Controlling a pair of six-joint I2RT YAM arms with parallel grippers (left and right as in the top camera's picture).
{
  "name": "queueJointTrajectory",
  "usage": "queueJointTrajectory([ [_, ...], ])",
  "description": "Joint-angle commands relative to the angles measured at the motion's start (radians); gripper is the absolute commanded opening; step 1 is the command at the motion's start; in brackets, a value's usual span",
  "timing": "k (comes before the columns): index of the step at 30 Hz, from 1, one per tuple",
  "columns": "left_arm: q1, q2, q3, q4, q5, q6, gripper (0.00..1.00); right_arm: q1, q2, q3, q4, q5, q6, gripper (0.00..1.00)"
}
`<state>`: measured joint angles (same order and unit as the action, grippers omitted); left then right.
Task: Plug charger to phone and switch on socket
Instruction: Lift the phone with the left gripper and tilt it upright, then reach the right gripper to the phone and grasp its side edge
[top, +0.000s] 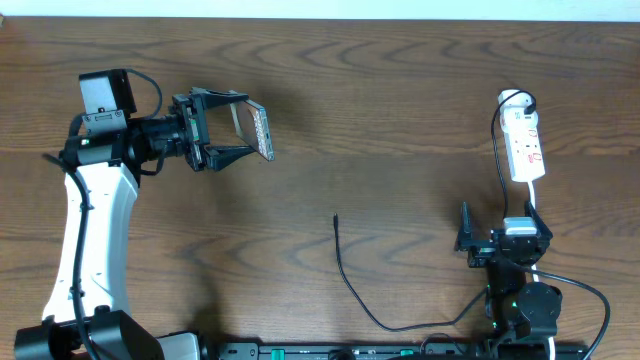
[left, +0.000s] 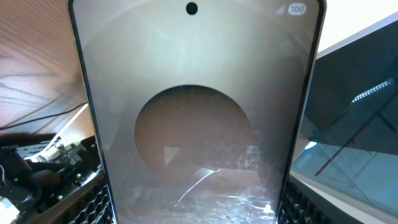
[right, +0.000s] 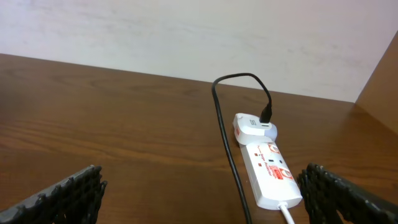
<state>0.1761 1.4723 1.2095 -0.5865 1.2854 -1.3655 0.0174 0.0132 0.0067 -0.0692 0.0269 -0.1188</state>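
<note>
My left gripper (top: 235, 128) is shut on the phone (top: 261, 129) and holds it on edge above the table at the upper left. In the left wrist view the phone's screen (left: 196, 112) fills the frame between the fingers. The charger's thin black cable (top: 350, 285) lies on the table in the middle, its plug tip (top: 335, 217) free and pointing away. The white socket strip (top: 525, 145) lies at the far right; it also shows in the right wrist view (right: 270, 171) with a plug in its far end. My right gripper (top: 468, 240) is open and empty, near the strip's cord end.
The strip's white cord (top: 534, 200) runs down to the right arm's base. A black cable (right: 227, 137) lies along the strip's left side. The table's far edge meets a white wall (right: 186, 37).
</note>
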Motion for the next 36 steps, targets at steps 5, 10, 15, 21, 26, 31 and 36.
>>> queueJointTrajectory([
  [5,0.005,-0.019,0.018,0.005,0.062,-0.013,0.07,-0.008,-0.001,-0.001,-0.003,0.008,0.013,0.99],
  [10,0.005,-0.019,0.018,0.005,0.062,-0.013,0.08,-0.008,-0.001,-0.001,-0.003,0.008,0.010,0.99],
  [15,0.005,-0.019,0.018,0.005,0.063,-0.013,0.07,-0.008,-0.001,-0.001,-0.002,0.008,0.010,0.99],
  [21,0.005,-0.019,0.018,0.005,0.066,-0.013,0.07,-0.008,-0.001,-0.001,-0.003,-0.079,0.019,0.99],
  [26,0.005,-0.019,0.018,0.005,0.070,-0.008,0.07,-0.008,-0.001,-0.001,0.013,-0.156,0.111,0.99],
  [31,0.005,-0.019,0.018,0.005,0.069,-0.001,0.07,-0.008,0.035,0.062,0.004,-0.255,0.133,0.99],
  [36,0.005,-0.019,0.018,0.005,0.064,0.000,0.07,-0.008,0.269,0.280,-0.054,-0.295,0.133,0.99],
])
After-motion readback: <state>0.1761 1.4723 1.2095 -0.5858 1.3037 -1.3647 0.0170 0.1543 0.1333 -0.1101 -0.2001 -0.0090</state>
